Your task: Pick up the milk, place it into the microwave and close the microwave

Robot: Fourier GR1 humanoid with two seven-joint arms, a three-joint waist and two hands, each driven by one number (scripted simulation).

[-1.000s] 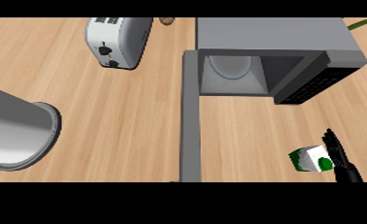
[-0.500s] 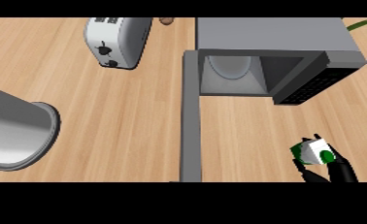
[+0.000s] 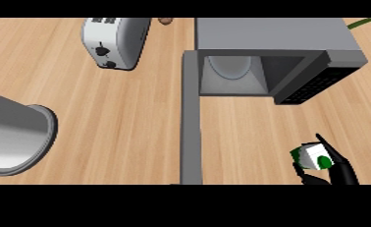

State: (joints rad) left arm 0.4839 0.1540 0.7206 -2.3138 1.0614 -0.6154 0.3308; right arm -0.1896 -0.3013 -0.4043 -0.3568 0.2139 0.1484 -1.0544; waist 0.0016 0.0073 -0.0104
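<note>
We see the milk [image 3: 313,156], a small white carton with green markings, low at the right of the counter [image 3: 116,118], near the view's bottom edge. It sits tilted in the right hand [image 3: 334,171], whose black fingers [image 3: 328,147] run up along the carton's right side while another dark part of the hand curls in under its lower left corner. So we read the hand as closed round the carton, pinching it between fingers and thumb; whether the carton's base touches the wood we cannot tell, since the hand covers the underside.

Up and to the left of the carton, well apart from it, stands the microwave [image 3: 275,37], a grey box with its cavity open toward us. Inside we make out a pale round turntable [image 3: 232,66]. Its dark control panel [image 3: 315,84] angles down at the right of the opening. The microwave door [image 3: 191,118] is swung wide open and shows as a long grey strip running down the counter from the cavity's left corner.

Further left, a silver toaster [image 3: 115,42] lies near the top of the view. A large grey round vessel [image 3: 22,137] comes in from the left edge. A small brown object [image 3: 165,20] shows just right of the toaster, too small for us to name.
</note>
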